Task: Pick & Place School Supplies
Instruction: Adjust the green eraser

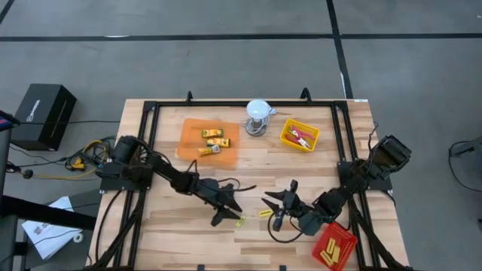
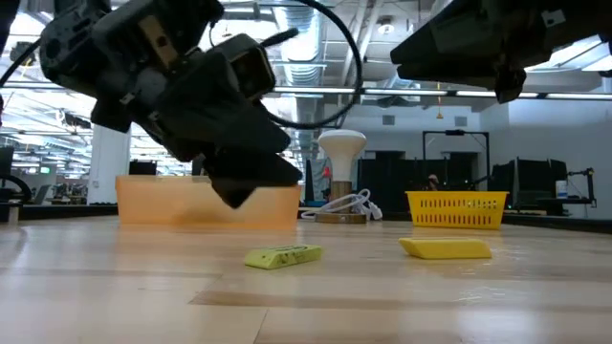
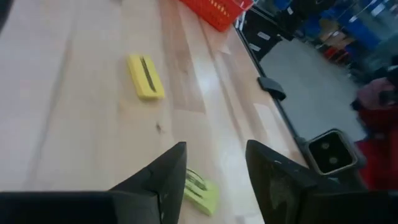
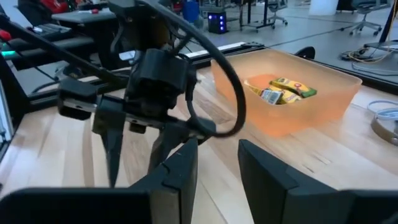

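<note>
Two loose from above: near packet (image 1: 240,223) just beside left gripper (image 1: 230,213), far packet (image 1: 265,213) by right gripper (image 1: 275,211), both part open. Could collide if sent inward together.

Low: near packet (image 2: 283,256) flat on table (image 2: 115,306), left gripper (image 2: 234,196) above and short of it. Might close on air.

Left wrist: near packet (image 3: 200,190) off-centre, hard by one finger (image 3: 163,180). May skid aside on closing.

Right wrist: fingers (image 4: 177,174) apart, holding nothing; orange tray (image 4: 336,99) beyond.
</note>
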